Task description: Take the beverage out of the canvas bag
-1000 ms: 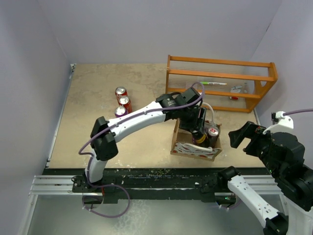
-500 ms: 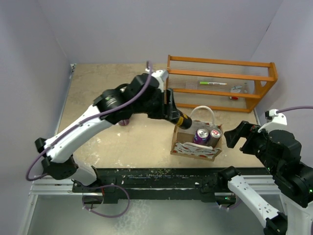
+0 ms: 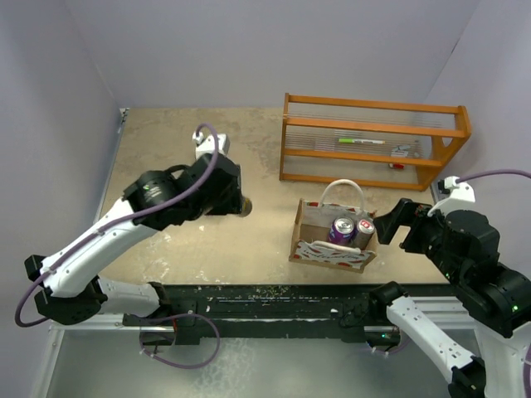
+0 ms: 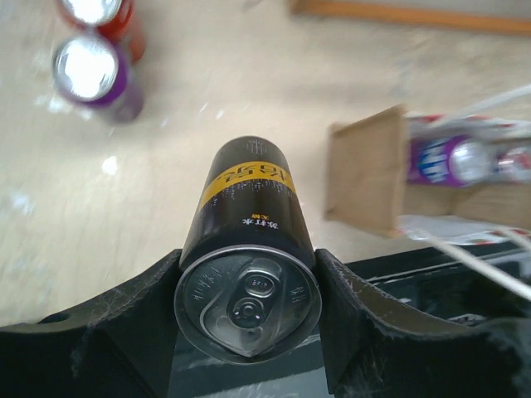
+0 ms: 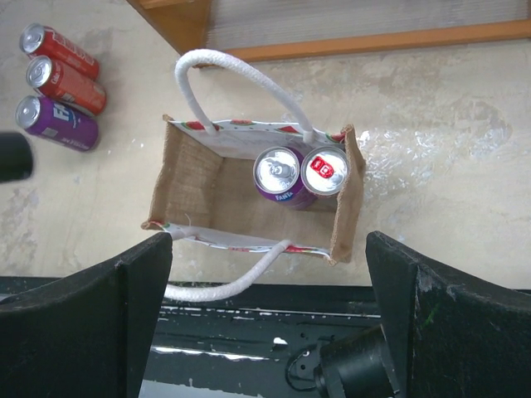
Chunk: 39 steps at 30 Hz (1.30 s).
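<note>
The canvas bag [image 3: 330, 249] stands upright near the table's front edge, right of centre, its white handles up. A purple can [image 3: 342, 228] and a red-topped can [image 3: 362, 231] stand in its right end; its left part is empty. My left gripper [image 3: 241, 205] is shut on a black can with a yellow band [image 4: 249, 240], held in the air left of the bag [image 4: 369, 178]. My right gripper [image 5: 270, 332] is open and empty, above the bag [image 5: 199, 186], with both cans [image 5: 278, 174] in its view.
An orange wooden rack [image 3: 373, 141] stands at the back right. Two red cans [image 5: 54, 43] and a purple can [image 5: 54, 122] stand on the table left of the bag, hidden under my left arm in the top view. The black rail [image 3: 274, 303] runs along the front.
My left gripper has lifted the black can out of the bag and carried it left, away from the bag. The right arm has shifted slightly.
</note>
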{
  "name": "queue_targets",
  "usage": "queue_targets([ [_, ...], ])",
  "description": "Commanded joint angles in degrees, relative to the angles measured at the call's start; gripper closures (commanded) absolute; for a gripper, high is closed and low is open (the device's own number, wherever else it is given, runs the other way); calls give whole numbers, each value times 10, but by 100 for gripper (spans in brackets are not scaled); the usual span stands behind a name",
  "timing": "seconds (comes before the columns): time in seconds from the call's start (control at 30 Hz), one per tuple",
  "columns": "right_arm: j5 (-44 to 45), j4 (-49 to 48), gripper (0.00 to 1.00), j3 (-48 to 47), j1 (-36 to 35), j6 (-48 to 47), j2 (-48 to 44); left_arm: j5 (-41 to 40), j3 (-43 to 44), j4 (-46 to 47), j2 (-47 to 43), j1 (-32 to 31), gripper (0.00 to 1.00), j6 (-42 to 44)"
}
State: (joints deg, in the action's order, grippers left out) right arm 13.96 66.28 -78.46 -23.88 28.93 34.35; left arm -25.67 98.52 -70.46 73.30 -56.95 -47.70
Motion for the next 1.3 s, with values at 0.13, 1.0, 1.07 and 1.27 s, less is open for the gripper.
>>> queue_targets([
  [0.13,9,-20,0,-1,-2,7,13,-41,-236,9,-56,3,100,-178],
  [1.0,46,-54,0,5,-2,20,51,-82,-322,237,-27,174,100,122],
  [1.07,50,-58,0,4,-2,18,55,-67,-319,241,-14,190,100,125],
  [1.27,53,-68,0,14,-2,17,57,-39,-317,257,11,210,100,123],
])
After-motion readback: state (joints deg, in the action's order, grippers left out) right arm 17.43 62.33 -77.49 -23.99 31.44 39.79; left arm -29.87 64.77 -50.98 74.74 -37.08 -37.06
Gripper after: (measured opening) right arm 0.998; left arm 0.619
